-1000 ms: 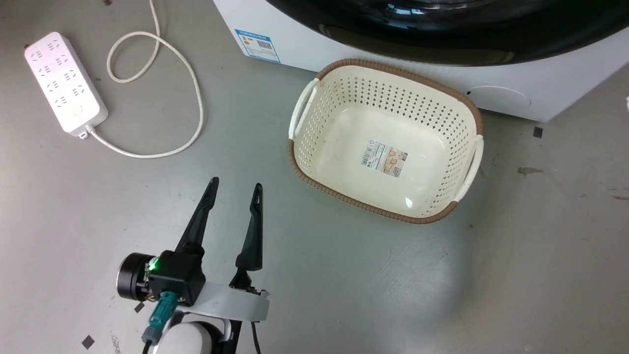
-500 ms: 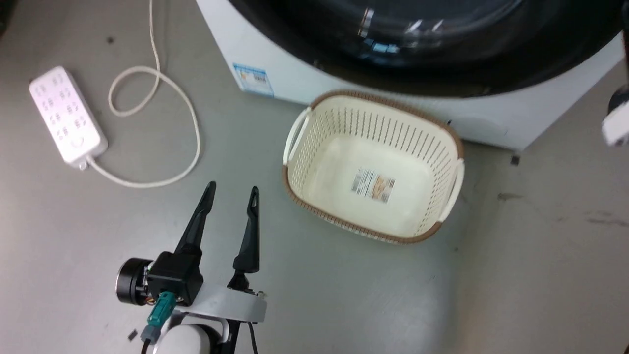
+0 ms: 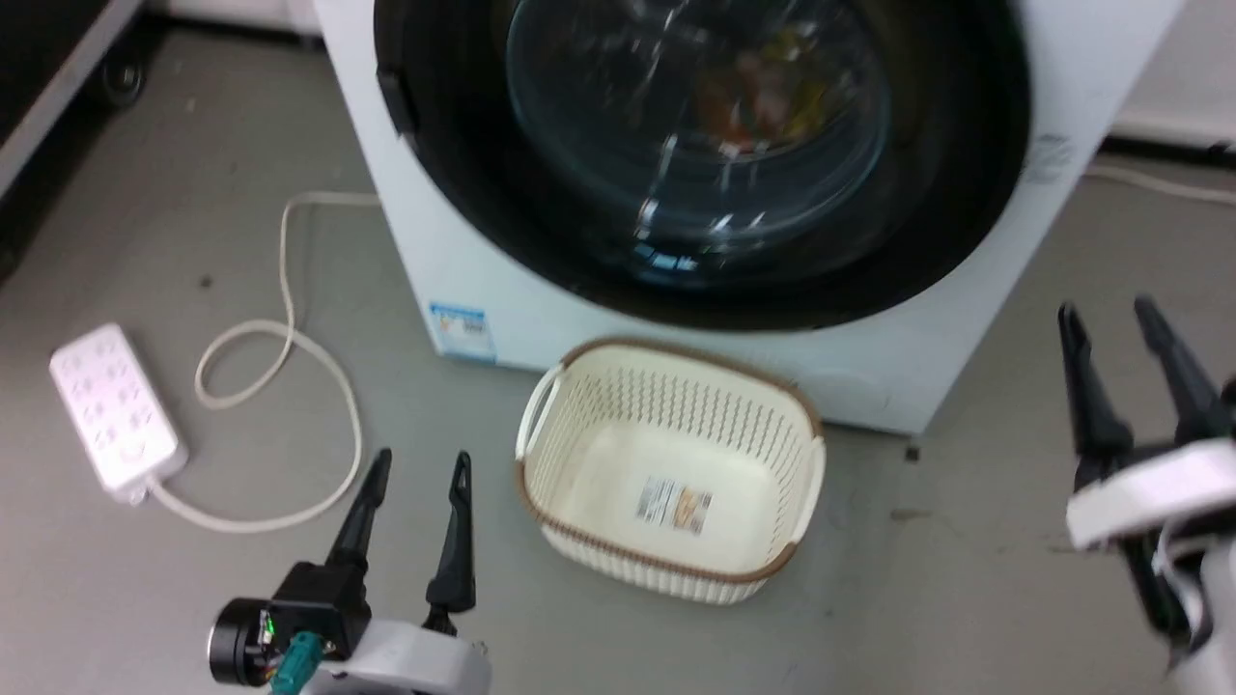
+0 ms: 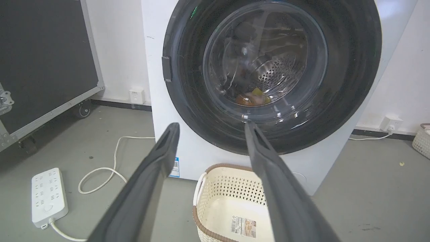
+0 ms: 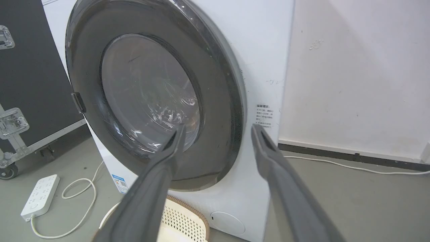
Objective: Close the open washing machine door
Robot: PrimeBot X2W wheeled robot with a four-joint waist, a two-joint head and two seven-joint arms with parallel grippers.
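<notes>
We see the washing machine door (image 3: 700, 145) at top ctr of the head view: wide glossy black rim, clear domed glass in the middle. It sits over the machine's white front (image 3: 425, 261); whether it's latched we can't tell. A small dark handle (image 3: 396, 97) sits on the rim's left edge. Thru the glass, in the left wrist view, we make out the perforated steel drum w/ a few orange-yellow items (image 4: 252, 98) at its bottom. A blue sticker (image 3: 462, 328) is at the front's lower left corner.

Just below the door, on the grey floor, stands a cream basket (image 3: 628, 569) w/ brown rim, close to the machine's base, w/ a label (image 3: 676, 504) on its bottom.

Lower left of the head view: left gripper (image 3: 422, 456), fingers pointing up the frame, spread apart, nothing btwn them, left of the basket and clear of it. At the right edge: right gripper (image 3: 1105, 309), blurred, fingers likewise parted and holding nothing, well apart from the door.

Far left: a white power strip (image 3: 114, 410), its cord (image 3: 283, 270) looping over the floor toward the machine. In the left wrist view a black wheeled case (image 4: 43, 57) stands at upper left.
</notes>
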